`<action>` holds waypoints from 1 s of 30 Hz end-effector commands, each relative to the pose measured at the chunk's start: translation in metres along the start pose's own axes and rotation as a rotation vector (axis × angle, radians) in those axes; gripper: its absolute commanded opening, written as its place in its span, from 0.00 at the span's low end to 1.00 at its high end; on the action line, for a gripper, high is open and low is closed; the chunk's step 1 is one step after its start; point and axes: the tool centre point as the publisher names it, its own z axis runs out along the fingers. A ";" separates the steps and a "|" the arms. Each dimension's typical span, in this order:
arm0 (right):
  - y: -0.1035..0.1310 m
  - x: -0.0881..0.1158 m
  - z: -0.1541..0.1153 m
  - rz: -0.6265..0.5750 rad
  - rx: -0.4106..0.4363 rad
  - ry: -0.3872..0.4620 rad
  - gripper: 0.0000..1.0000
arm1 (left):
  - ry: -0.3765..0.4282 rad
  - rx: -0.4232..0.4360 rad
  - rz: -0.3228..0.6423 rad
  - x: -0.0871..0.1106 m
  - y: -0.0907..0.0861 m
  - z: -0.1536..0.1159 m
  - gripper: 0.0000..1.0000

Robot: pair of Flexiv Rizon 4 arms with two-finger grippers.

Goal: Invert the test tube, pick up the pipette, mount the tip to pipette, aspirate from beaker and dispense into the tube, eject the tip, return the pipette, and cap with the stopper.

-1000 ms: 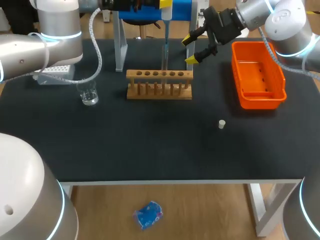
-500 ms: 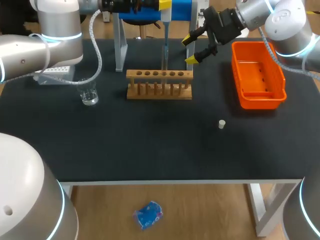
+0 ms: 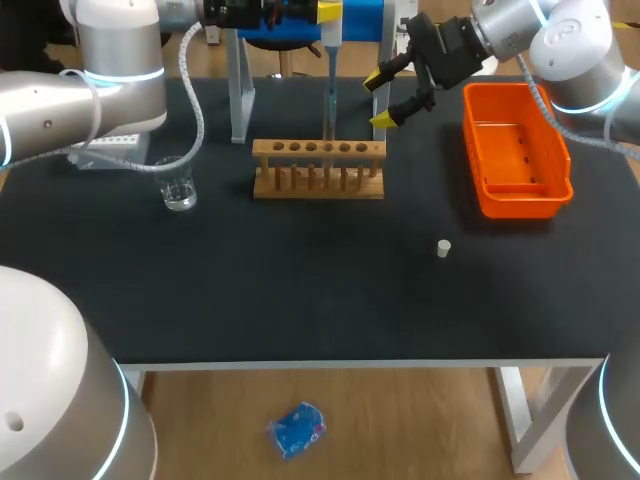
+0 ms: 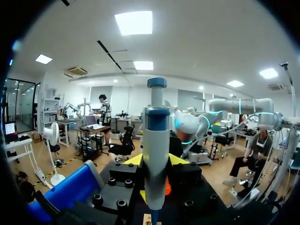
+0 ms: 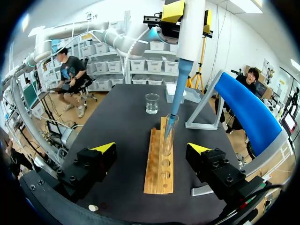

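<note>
Head view: table (image 3: pixel 300 290), black top. One wooden rack (image 3: pixel 318 170) stands in the far middle and holds one test tube (image 3: pixel 327 128), upright. One pipette (image 3: pixel 331 45) hangs upright over that tube, gripped at the far edge by the left gripper (image 3: pixel 322 10), jaws closed on the body, and its tip reaches down into the tube mouth. The right gripper (image 3: pixel 382 97) hovers just beside the rack's right end, jaws wide apart and holding nothing. One beaker (image 3: pixel 180 188) stands near the rack's left end, apart from it. One orange bin (image 3: pixel 515 150) lies along the right edge. One stopper (image 3: pixel 443 248) lies alone, well apart from the rack, the bin and the near edge. One blue stand (image 3: pixel 360 20) sits behind the rack at the far edge.

Left wrist view: the pipette (image 4: pixel 155 154) stands between the fingers of the left gripper (image 4: pixel 156 161), clamped from both sides.

Right wrist view: the right gripper (image 5: pixel 151 149) straddles the rack (image 5: pixel 158 164) without touching it. Ahead of it, the tip enters the tube (image 5: pixel 168 138). The beaker (image 5: pixel 152 103) stands beyond the rack, and the stopper (image 5: pixel 93 207) lies beside one finger.
</note>
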 end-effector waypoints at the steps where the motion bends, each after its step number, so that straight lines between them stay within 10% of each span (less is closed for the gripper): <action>1: 0.000 -0.001 -0.001 0.000 0.001 0.003 1.00 | 0.004 0.003 -0.003 -0.002 0.002 0.001 0.00; 30: 0.000 -0.001 -0.001 0.000 0.001 0.003 1.00 | -0.009 0.016 -0.018 -0.003 0.011 -0.001 0.00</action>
